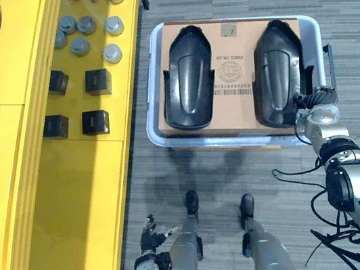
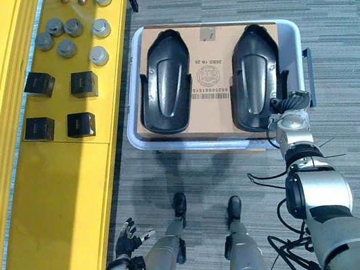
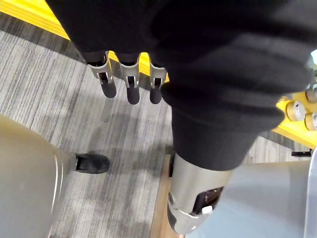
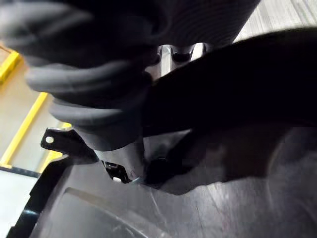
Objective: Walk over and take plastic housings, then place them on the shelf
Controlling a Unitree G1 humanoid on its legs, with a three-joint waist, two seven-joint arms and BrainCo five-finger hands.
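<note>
Two black plastic housings lie side by side on a cardboard sheet (image 1: 236, 99) inside a pale bin (image 1: 158, 133) on the floor. The left housing (image 1: 188, 79) lies untouched. My right hand (image 1: 318, 98) is at the near right corner of the right housing (image 1: 278, 71), against its rim. In the right wrist view that housing (image 4: 223, 198) runs across in front of the right hand (image 4: 99, 99) and hides its grip. My left hand (image 2: 128, 232) hangs low beside the yellow shelf (image 1: 7, 169), fingers (image 3: 131, 84) straight and holding nothing.
The yellow shelf runs along the left, right beside the bin. On it stand small black boxes (image 1: 98, 81) and several silver caps (image 1: 87, 25), with a bare yellow stretch nearer to me. Grey carpet lies around the bin.
</note>
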